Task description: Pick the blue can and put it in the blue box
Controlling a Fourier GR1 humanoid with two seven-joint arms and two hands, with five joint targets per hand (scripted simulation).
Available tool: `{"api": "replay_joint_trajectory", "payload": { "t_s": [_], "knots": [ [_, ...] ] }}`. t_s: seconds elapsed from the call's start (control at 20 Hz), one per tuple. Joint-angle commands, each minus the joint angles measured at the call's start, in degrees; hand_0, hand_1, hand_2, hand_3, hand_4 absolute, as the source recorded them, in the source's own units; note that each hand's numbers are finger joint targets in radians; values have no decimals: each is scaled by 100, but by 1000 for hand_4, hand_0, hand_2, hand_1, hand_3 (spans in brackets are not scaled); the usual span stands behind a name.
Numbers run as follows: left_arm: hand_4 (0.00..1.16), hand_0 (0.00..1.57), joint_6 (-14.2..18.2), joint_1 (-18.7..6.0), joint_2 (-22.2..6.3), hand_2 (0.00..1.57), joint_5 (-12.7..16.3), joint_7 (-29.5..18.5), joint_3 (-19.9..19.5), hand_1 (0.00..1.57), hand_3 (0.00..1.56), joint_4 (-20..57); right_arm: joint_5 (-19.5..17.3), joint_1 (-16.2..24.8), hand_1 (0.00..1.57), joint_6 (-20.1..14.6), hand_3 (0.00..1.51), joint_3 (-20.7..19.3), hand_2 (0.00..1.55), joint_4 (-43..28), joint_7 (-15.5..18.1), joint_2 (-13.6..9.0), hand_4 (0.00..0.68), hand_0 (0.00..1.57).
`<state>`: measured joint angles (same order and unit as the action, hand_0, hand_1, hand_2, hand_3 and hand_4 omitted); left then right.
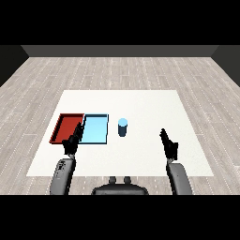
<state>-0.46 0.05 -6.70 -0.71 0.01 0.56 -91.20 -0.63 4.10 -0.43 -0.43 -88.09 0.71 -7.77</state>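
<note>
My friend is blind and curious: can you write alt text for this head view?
A blue can stands upright on a white table, just right of a light blue tray that lies beside a red tray. The robot's left hand and right hand hold nothing, fingers straight.

head view, single camera | set high behind the two grey forearms, tilted down and forward | takes in the whole flat white table at middling range | grey plank floor and dark back wall beyond
</note>
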Motion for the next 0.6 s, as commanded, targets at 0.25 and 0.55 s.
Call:
{"api": "replay_joint_trajectory", "payload": {
  "t_s": [0.25,0.55],
  "knots": [
    [0,0,200,8,304,0,-165,308,101,0,0,-164,-124,-317,0,135,0,213,0,-416,-256,206,0,0],
    [0,0,-132,145,470,0,161,-1584,49,0,0,-346,1444,-600,0,1316,0,-373,0,-413,807,112,0,0]
  ]
}}
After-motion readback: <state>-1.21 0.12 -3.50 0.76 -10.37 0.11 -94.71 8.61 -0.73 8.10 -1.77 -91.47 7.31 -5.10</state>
